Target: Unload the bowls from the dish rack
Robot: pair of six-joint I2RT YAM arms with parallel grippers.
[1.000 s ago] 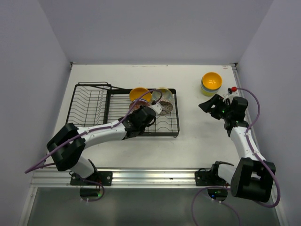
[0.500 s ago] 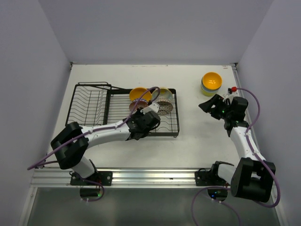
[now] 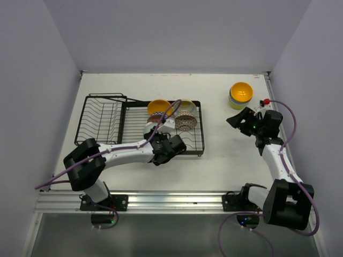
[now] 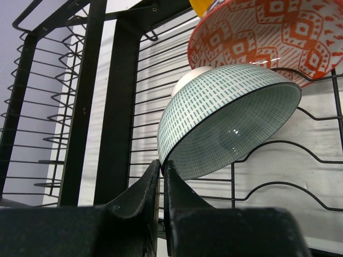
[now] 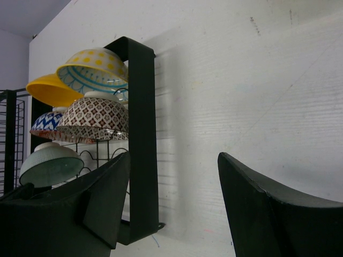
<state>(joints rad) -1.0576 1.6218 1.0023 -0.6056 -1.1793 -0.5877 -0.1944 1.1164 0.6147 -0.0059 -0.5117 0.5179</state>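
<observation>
One black wire dish rack [image 3: 123,120], of two joined sections, lay at nine o'clock on the single table [image 3: 225,160]. It held five bowls that could be counted: one yellow-dotted bowl [image 5: 92,68], one orange-yellow bowl [image 5: 48,90], one brown-patterned bowl [image 5: 96,119], one blue-zigzag bowl [image 5: 44,124] and one pale teal bowl [image 5: 51,163]. One stack of bowls [image 3: 240,94] stood at two o'clock (yellow on top; how many lay beneath could not be told). There were two grippers: one left gripper [image 4: 162,168], one right gripper [image 5: 174,158].
</observation>
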